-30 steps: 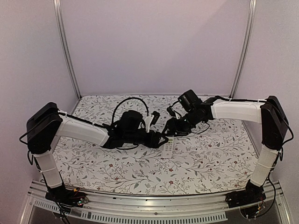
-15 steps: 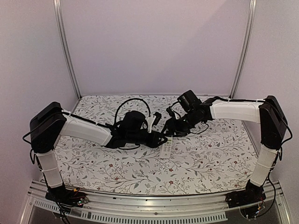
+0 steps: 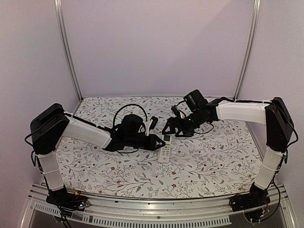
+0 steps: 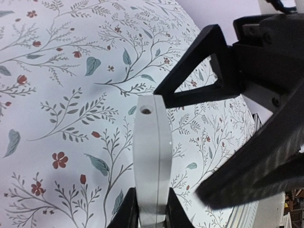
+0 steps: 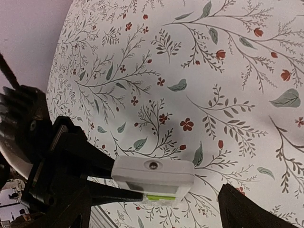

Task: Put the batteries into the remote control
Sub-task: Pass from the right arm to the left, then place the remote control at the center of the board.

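Observation:
The white remote control (image 3: 164,150) hangs low over the floral table at mid-table. My left gripper (image 3: 156,142) is shut on its left edge. In the left wrist view the remote control (image 4: 152,156) shows edge-on, with my left gripper (image 4: 152,216) pinching both of its sides. My right gripper (image 3: 172,129) stands open just beyond the remote's far end, touching nothing. In the right wrist view the remote control (image 5: 153,173) shows its end face and display, with my right gripper (image 5: 154,206) spread wide around it. The batteries are out of view.
The floral tablecloth (image 3: 213,161) covers the whole table. Aluminium posts (image 3: 66,52) stand at the back corners before a plain wall. The two wrists face each other closely at mid-table, with black cables (image 3: 128,108) looping above the left one.
My left gripper has closed on the remote control. My right gripper has opened, let go of it and drawn back a little. The remote has shifted slightly left.

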`<state>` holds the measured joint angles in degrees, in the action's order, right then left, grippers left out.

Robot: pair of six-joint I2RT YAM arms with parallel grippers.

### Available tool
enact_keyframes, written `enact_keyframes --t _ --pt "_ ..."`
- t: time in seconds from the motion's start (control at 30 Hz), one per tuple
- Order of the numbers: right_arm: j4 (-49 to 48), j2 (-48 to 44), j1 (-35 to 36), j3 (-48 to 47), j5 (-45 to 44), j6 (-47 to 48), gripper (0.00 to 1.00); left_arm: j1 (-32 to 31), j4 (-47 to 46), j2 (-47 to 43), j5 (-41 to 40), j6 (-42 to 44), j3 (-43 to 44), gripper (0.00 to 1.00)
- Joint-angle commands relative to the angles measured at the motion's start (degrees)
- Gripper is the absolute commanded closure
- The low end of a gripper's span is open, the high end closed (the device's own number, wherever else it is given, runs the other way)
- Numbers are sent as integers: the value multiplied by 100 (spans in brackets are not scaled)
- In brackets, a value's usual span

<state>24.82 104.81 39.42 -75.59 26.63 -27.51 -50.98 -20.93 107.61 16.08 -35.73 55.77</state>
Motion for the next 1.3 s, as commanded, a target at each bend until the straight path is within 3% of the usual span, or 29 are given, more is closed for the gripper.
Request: enact_keyframes --t 0.0,0.33,0.83,1.13,1.27 --pt "-200 -456 -442 272 127 30 5 316 -447 174 405 -437 -147 91" --pt "-433 -761 -666 929 484 131 4 1018 -959 783 1483 -1376 -176 85" --pt "-776 -644 -665 1173 730 -60 4 1335 523 1152 1529 -1053 479 69" --pt "-983 -593 -670 1300 887 -152 3 1407 1294 801 1074 -624 570 49" --pt "-988 -674 -668 1334 873 -87 1 1407 1820 447 646 -256 620 34"
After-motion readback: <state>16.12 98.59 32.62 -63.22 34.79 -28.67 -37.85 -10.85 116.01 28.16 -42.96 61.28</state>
